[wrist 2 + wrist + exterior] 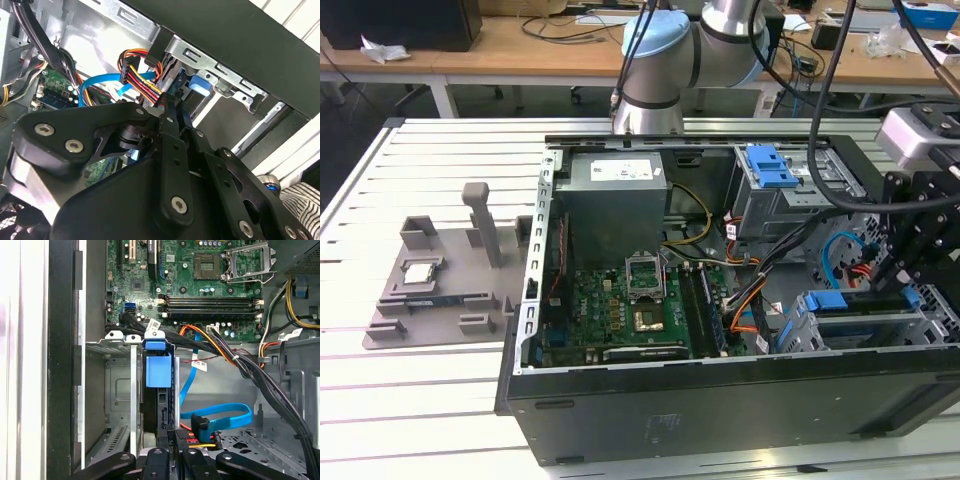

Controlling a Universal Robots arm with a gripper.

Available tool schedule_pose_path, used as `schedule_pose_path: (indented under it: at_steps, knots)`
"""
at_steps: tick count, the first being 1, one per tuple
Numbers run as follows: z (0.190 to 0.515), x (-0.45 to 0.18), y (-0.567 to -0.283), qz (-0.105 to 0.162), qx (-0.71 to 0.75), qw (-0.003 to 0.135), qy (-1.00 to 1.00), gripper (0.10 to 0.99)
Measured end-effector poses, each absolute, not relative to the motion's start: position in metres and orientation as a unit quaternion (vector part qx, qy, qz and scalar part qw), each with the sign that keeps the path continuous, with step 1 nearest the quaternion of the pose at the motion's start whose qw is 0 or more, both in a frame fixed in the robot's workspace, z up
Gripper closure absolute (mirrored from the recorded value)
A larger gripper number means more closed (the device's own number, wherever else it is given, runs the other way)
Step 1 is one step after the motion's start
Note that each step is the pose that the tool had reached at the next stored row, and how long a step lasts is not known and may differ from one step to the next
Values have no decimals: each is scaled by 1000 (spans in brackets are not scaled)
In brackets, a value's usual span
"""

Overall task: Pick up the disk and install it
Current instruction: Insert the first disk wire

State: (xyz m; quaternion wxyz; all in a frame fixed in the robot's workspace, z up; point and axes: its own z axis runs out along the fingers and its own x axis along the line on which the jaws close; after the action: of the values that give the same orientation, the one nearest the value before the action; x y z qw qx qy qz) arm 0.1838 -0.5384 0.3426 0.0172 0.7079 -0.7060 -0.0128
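One grey tray [395, 310] sits at the exterior view's left on the table [420, 420], holding a small square chip [420, 273]. Mid-frame, the open case [720, 400] holds the motherboard [610, 310]. Lower right, the disk [865, 322] is in the drive cage [800, 335], with the fingers [170, 125] seemingly pinched on its edge. Looks like the install step; seating it needs a straight push.

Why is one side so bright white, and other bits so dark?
In the first wrist view, the table glares white beside the computer case; in the second wrist view, the black pincer looms dark; the exterior view is evenly lit.
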Motion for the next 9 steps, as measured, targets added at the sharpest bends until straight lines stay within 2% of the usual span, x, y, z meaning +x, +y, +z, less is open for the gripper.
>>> schedule_pose_path:
  at_steps: [9]
  knots:
    - [343, 184, -539, -13, 708, 17, -706, 918]
